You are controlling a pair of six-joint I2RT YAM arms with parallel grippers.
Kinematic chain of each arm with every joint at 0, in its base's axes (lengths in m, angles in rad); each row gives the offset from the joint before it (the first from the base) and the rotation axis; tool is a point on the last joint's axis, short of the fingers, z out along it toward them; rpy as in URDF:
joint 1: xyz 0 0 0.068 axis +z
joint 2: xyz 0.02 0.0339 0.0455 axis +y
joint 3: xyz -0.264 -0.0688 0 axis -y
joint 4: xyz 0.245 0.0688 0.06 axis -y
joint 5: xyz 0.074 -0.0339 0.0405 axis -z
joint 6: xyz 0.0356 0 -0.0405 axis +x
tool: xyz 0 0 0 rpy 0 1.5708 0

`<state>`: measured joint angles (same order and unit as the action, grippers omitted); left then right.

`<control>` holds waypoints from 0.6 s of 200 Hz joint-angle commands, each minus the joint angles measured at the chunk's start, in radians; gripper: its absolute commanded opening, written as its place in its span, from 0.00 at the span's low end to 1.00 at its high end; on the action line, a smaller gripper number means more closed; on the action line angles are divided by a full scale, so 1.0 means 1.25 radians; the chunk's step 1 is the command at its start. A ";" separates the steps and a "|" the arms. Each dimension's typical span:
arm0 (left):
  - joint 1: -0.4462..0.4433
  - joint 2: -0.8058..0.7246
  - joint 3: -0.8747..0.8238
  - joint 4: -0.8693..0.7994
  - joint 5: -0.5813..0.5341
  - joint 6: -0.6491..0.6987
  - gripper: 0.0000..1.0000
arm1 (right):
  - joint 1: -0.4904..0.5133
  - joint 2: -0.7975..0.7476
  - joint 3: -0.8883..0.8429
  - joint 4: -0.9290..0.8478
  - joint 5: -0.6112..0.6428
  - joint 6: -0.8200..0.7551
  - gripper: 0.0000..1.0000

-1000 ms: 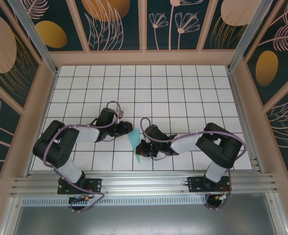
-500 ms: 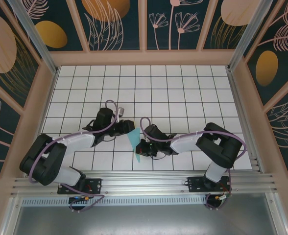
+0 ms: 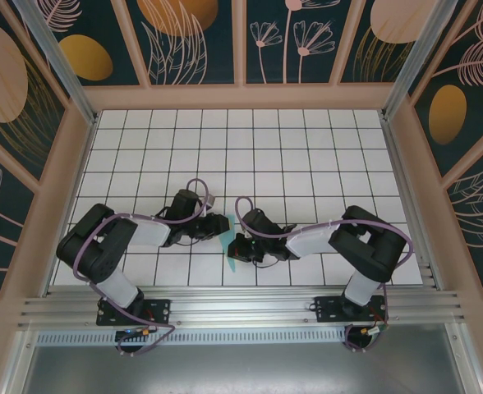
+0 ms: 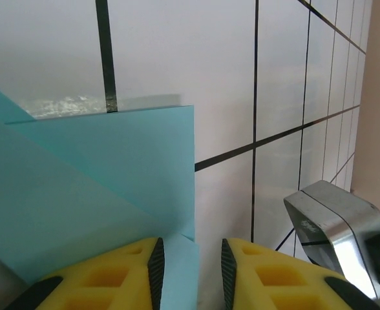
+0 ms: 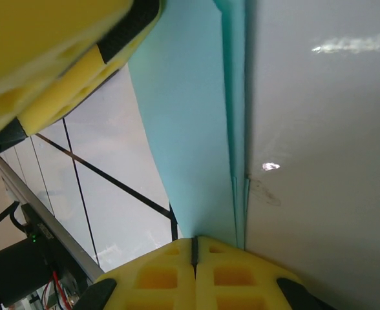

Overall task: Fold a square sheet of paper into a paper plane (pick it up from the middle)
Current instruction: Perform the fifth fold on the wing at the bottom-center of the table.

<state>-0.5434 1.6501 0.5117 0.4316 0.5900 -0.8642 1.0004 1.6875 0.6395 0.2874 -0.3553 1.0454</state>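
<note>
The square sheet of paper lies on the white tiled floor as a creased turquoise shape, wide at the top and narrowing toward the near edge. My left gripper is at its upper left. In the left wrist view its yellow fingers stand apart, and a corner flap of the paper lies in the gap of the left gripper. My right gripper is shut at the paper's right edge. In the right wrist view the closed tips of the right gripper sit on the folded paper, its layered fold edge just beside them.
A yellow finger of the left gripper hangs over the paper's far end. A silver block stands to the right of the left fingers. The aluminium rail runs along the near edge, and wooden walls enclose the floor.
The left arm has swung back in and its gripper has slid right onto the paper's upper edge, jaws slightly narrower. The right gripper and the paper have stayed put.
</note>
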 commanded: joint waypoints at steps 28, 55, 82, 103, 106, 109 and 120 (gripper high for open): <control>-0.004 0.029 -0.021 -0.035 -0.086 -0.001 0.32 | 0.008 -0.073 0.022 -0.072 0.031 -0.006 0.09; -0.003 0.024 -0.015 -0.065 -0.108 0.012 0.32 | 0.011 -0.058 0.008 -0.036 0.000 0.007 0.09; -0.003 0.025 -0.011 -0.067 -0.114 0.012 0.32 | 0.028 -0.027 -0.028 0.011 -0.020 0.035 0.08; -0.003 0.023 -0.013 -0.068 -0.121 0.010 0.32 | 0.051 -0.010 -0.054 0.030 -0.038 0.052 0.09; -0.003 0.022 -0.014 -0.067 -0.123 0.009 0.32 | 0.055 -0.008 -0.057 0.032 -0.038 0.053 0.09; -0.004 0.021 -0.014 -0.066 -0.124 0.008 0.32 | 0.058 -0.007 -0.060 0.033 -0.038 0.054 0.09; -0.003 0.021 -0.014 -0.069 -0.130 0.007 0.32 | 0.069 -0.004 -0.068 0.030 -0.038 0.059 0.09</control>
<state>-0.5484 1.6447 0.5106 0.4255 0.5625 -0.8707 1.0527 1.6581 0.5900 0.3153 -0.3683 1.0863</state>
